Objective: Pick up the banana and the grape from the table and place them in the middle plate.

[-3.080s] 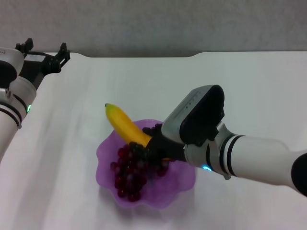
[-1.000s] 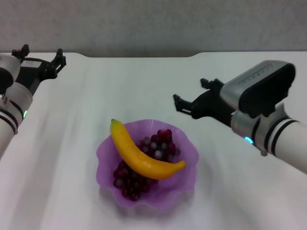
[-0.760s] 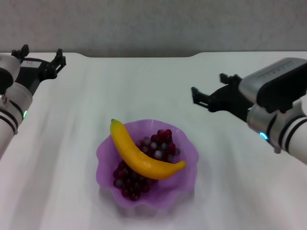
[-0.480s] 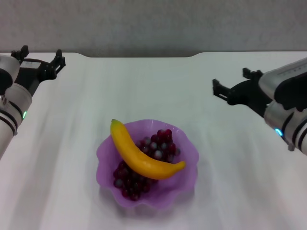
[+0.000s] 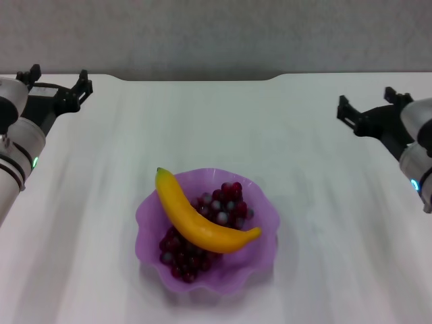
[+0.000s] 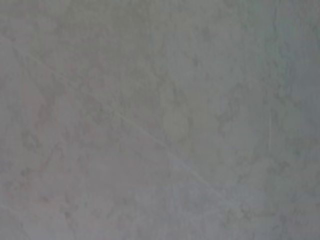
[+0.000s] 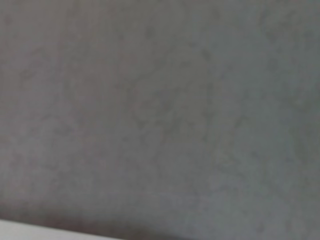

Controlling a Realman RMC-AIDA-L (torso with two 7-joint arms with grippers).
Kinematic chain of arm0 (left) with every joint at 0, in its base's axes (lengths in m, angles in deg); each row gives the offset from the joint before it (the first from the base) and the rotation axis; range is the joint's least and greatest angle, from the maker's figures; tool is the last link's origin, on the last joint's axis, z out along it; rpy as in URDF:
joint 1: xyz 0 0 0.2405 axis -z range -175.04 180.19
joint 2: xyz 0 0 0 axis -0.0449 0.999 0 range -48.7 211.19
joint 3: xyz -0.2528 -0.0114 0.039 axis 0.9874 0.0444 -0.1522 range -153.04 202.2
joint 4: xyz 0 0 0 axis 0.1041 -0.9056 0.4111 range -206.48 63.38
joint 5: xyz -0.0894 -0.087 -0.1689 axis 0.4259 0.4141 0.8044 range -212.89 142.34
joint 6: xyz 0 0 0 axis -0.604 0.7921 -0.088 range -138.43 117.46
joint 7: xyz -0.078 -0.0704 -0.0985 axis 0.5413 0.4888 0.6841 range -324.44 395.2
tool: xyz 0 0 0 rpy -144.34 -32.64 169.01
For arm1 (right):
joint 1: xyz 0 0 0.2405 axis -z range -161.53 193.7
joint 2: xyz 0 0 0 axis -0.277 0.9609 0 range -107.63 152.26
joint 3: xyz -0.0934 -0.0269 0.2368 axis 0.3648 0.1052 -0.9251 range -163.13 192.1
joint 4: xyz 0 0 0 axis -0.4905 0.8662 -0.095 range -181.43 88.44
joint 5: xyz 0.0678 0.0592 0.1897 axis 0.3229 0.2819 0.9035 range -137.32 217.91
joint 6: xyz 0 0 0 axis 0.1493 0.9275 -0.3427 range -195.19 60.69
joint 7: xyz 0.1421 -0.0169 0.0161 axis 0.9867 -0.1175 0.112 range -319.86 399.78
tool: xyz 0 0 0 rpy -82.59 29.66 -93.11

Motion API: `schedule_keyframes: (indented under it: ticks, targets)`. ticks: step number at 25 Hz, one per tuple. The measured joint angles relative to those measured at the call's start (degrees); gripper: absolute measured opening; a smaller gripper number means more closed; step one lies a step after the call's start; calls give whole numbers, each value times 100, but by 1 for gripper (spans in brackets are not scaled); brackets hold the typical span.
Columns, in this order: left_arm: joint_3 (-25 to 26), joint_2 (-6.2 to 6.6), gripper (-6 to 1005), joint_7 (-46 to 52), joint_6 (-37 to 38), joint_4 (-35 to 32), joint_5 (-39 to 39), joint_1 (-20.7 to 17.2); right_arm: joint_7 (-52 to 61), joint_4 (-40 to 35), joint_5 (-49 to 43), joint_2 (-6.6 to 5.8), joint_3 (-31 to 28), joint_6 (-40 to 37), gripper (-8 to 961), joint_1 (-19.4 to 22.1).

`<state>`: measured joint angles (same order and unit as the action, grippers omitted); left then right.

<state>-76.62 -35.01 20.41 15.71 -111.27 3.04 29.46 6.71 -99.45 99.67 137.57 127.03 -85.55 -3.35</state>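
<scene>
The yellow banana [image 5: 196,217] lies slantwise in the purple scalloped middle plate [image 5: 150,217] at the centre of the white table [image 5: 216,128]. Under and around the banana sits the dark red grape [image 5: 223,203] bunch, inside the same plate. My right gripper [image 5: 368,108] hangs open and empty at the far right, well away from the plate. At the far left, near the table's back edge, my left gripper [image 5: 57,76] stays parked and open. Both wrist views show only a blank grey surface.
A grey wall [image 5: 216,34] rises behind the table's back edge. Bare white tabletop surrounds the plate on all sides.
My right gripper let go of the banana in the plate, then drew back to the right and away from it. The banana has settled across the grapes. The left arm has not moved.
</scene>
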Motion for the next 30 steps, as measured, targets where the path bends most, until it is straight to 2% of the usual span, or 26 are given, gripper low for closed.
schedule_keyframes:
  ticks: [12,21,30]
  targets:
    - [-194,-11,896,130,46,66,47,-3,1731,1300,-67,0,751,-1741,894,-420]
    - [-383,-15,896,288,446,196,52,9,2657,2176,-67,16,991,-2463,894,-700]
    - [-383,-16,895,367,532,315,10,91,2667,2363,-40,34,1005,-2687,894,-747]
